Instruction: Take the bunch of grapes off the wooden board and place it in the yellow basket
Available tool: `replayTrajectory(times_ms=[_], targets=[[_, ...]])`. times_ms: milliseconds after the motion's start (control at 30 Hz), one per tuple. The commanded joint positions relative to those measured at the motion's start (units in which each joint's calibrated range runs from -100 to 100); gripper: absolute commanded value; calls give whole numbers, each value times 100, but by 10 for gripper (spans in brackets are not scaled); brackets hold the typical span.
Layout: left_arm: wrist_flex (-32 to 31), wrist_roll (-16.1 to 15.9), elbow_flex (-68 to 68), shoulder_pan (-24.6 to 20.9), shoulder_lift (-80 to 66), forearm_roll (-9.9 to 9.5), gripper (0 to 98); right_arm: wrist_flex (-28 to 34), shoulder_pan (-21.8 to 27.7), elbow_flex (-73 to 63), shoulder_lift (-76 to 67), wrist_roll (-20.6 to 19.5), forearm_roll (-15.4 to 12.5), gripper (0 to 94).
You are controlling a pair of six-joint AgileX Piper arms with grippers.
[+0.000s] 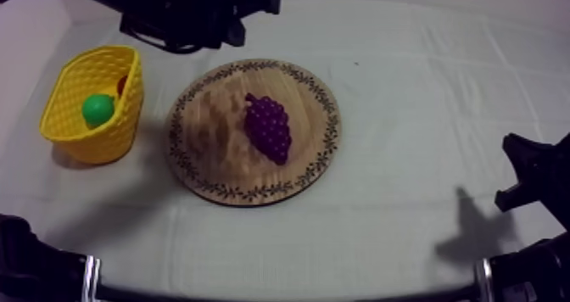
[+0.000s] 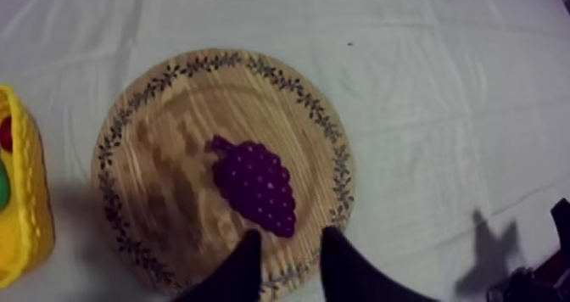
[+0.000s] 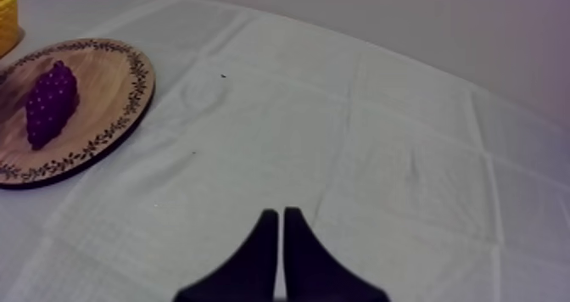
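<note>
Top view: the round wooden board (image 1: 203, 153) lies a little left of the frame's centre on the bench (image 1: 424, 93), and the yellow basket (image 1: 93, 102) stands just beside its left rim, a narrow strip of cloth between them. Right of the board, a wide stretch of bare cloth runs to the right tool (image 1: 530, 174), which sits low at the right edge, well apart from everything else. The left arm (image 1: 191, 17) comes in at the upper left, over the cloth just beyond the board's far rim and the basket's far corner.

The bunch of grapes (image 1: 269, 127) lies flat on the board, slightly right of the board's middle, its stem end toward the upper left and its narrow end toward the lower right. The basket holds a green fruit (image 1: 97, 110) and a small red fruit (image 1: 122, 85) behind it.

Left wrist view: the left tool (image 2: 290, 242) hangs over the board's near rim with its fingers (image 2: 250, 259) spread and nothing between them; the narrow end of the grapes (image 2: 253, 185) lies far below the fingertips, in line with the gap and not touching them. The basket wall (image 2: 25, 212) stands beside the board (image 2: 170, 153).

Right wrist view: the right tool (image 3: 282, 216) has its fingers pressed together as a narrow wedge, pinching nothing, above bare cloth; the board (image 3: 102, 76) with the grapes (image 3: 51, 102) lies well apart from it.
</note>
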Motion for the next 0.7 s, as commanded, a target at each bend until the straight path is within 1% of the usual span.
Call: replayTrajectory(times_ms=[0,100,200,267,433,600,667], targets=[[37,52,-11,-4,54,46,560,4,2,-3,-1,0,1,4],[155,80,-96,7,171,129,660,4,2,-3,-1,0,1,4],[309,122,-216,14,308,222,729,4,2,-3,-1,0,1,4],[487,162,-374,-2,422,316,767,4,2,-3,-1,0,1,4],[1018,207,-844,-71,762,574,836,4,2,-3,-1,0,1,4],[1151,318,-971,-74,1108,723,876,4,2,-3,-1,0,1,4],[1164,407,-970,-71,1249,823,912,4,2,-3,-1,0,1,4]])
